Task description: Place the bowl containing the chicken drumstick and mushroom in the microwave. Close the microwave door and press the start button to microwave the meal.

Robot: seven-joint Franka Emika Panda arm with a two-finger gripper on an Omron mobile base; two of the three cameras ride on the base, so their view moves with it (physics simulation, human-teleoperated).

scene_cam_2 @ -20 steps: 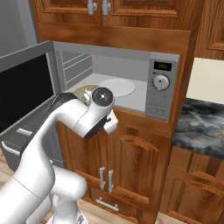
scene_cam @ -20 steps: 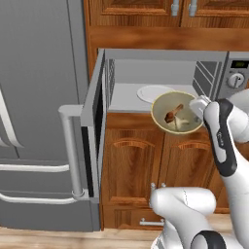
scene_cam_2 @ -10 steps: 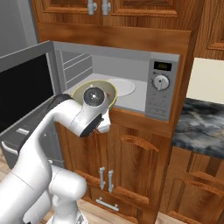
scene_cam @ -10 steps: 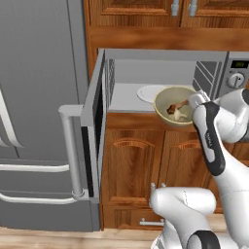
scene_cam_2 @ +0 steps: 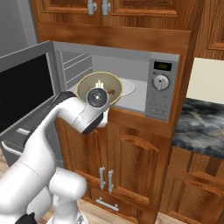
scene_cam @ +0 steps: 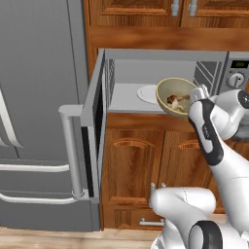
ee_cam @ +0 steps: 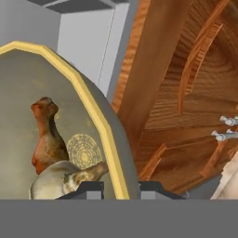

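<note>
The pale yellow bowl hangs tilted in front of the open microwave, at the cavity mouth. My gripper is shut on its right rim. In the hand view the yellow rim runs down between my gripper's two tips. The reddish-brown chicken drumstick and the pale mushroom lie against the bowl's inside. The white turntable plate sits just behind the bowl. The microwave door stands swung open to the left. In the right base view my hand covers part of the bowl.
The big grey fridge stands left of the open door, whose bar handle sticks out toward me. The control panel is right of the cavity. Wooden cabinet doors are below. A dark stone counter lies to the right.
The bowl has risen and moved closer to the cavity mouth, tipping back a little toward level. The grip on it has not changed, and the door has stayed open.
</note>
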